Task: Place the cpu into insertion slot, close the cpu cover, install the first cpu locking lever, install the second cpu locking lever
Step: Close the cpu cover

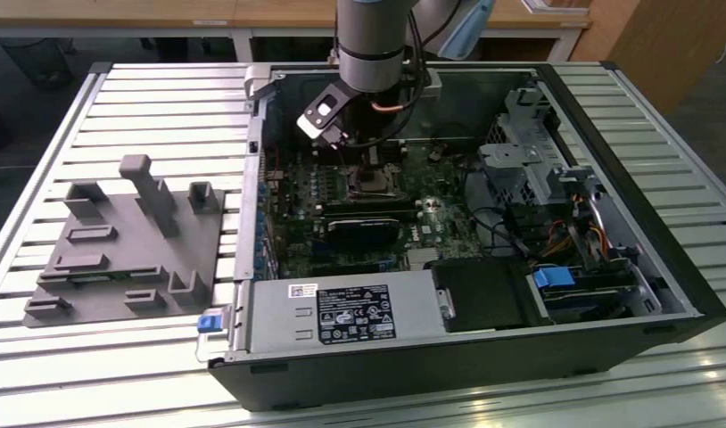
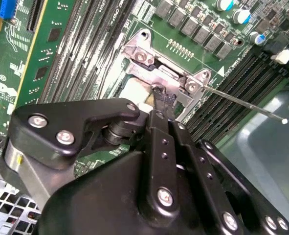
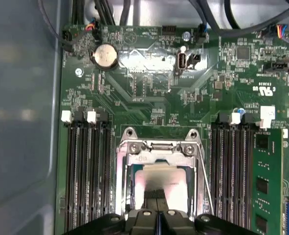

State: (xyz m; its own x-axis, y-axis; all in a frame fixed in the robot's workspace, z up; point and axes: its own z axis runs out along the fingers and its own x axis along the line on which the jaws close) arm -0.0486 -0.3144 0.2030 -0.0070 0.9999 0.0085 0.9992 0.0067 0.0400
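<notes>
Above the cpu [image 3: 160, 176] — gripper [image 3: 157, 192] closed.

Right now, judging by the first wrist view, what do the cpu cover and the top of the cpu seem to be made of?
The cpu cover: bare metal, probably stamped steel; it is bright silver with glints along its bent edges. The cpu: its top looks like pale matte metal, smooth with a soft sheen; whether it is plated cannot be told.

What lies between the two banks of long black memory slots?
In the first wrist view: the square silvery metal cpu cover, with the pale flat cpu in its opening.
</notes>
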